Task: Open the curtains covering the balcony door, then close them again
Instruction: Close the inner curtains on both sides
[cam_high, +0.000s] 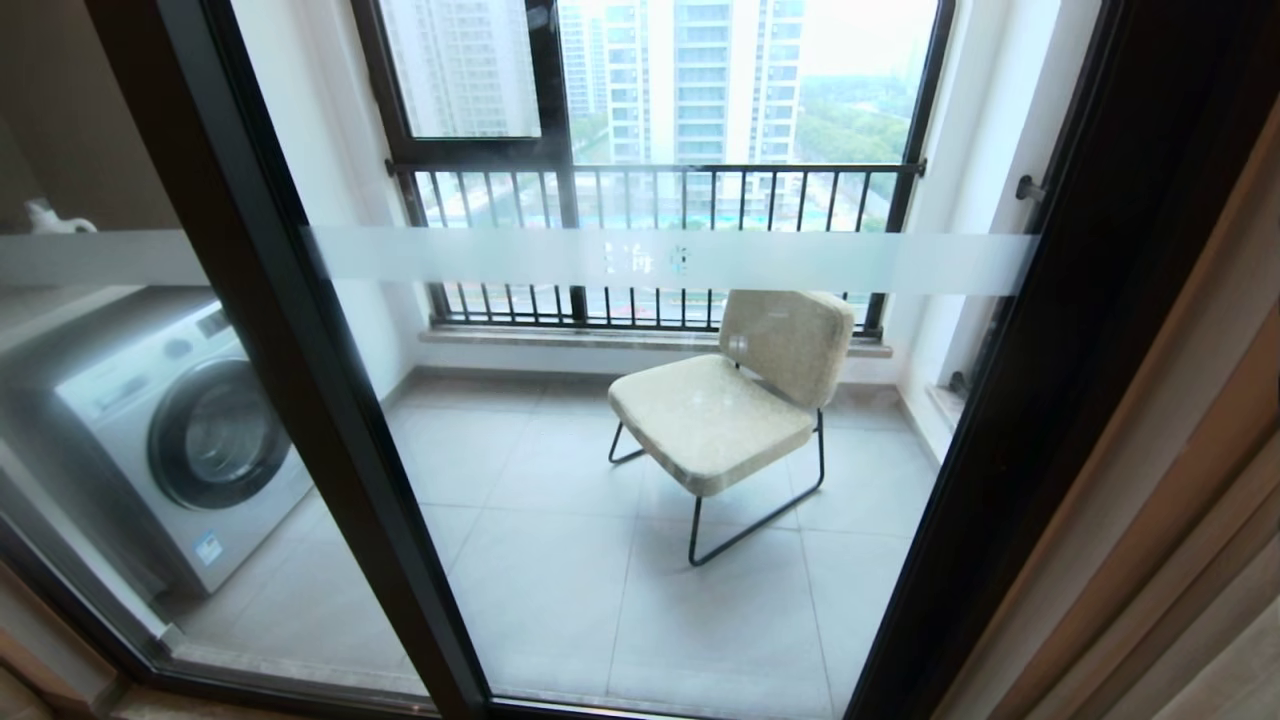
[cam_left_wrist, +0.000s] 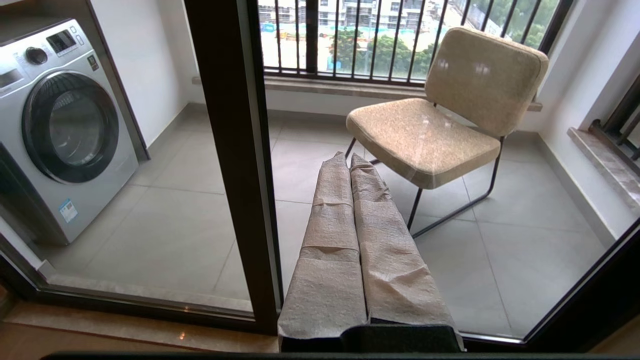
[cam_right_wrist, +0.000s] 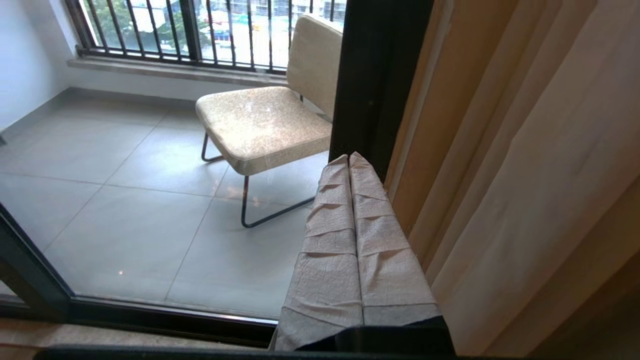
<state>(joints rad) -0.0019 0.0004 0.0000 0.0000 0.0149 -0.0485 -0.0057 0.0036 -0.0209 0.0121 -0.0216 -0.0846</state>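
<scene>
Nearest, the left gripper (cam_left_wrist: 350, 160) hangs before the balcony door (cam_high: 330, 420), its paper-wrapped fingers (cam_left_wrist: 330, 240) pressed together and holding nothing. The right gripper (cam_right_wrist: 348, 159) is likewise closed and empty, just beside the curtains (cam_right_wrist: 525, 165), which hang gathered in beige folds at the door's right edge, leaving the glass uncovered. Beyond the glass, a cushioned chair (cam_high: 730, 400) stands on the tiled balcony floor (cam_high: 560, 560), a washing machine (cam_high: 180, 440) at the left side. Farthest, a barred railing (cam_high: 650, 200) crosses the window.
</scene>
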